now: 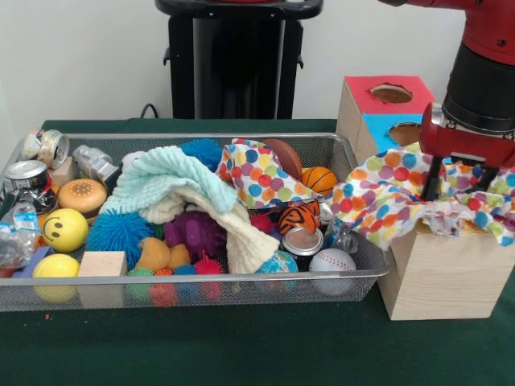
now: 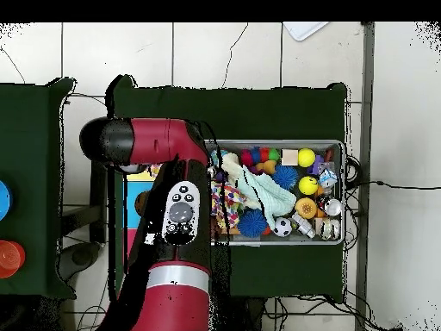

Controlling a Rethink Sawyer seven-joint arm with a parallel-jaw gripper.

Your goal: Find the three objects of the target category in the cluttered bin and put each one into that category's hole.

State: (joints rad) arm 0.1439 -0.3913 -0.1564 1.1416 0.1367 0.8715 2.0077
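A polka-dot cloth (image 1: 386, 201) lies draped over the top of the wooden box (image 1: 442, 273) right of the bin, one end trailing over the bin's corner. My gripper (image 1: 459, 186) stands straight down on it, open, its dark fingers (image 1: 434, 178) apart with cloth bunched between them. The box's red face has a round hole (image 1: 392, 93) and its blue face another hole (image 1: 405, 133). A second polka-dot cloth (image 1: 257, 177) and a mint and cream cloth (image 1: 173, 181) lie in the wire bin (image 1: 201, 281). In the overhead view my arm (image 2: 181, 215) hides the gripper.
The bin (image 2: 340, 194) holds balls, spiky balls, crushed cans, a toy burger (image 1: 82, 195), a wooden block (image 1: 102, 264) and plush toys. A baseball (image 1: 332, 260) and a can (image 1: 302, 241) lie at its right front corner. The box stands close against the bin's right end.
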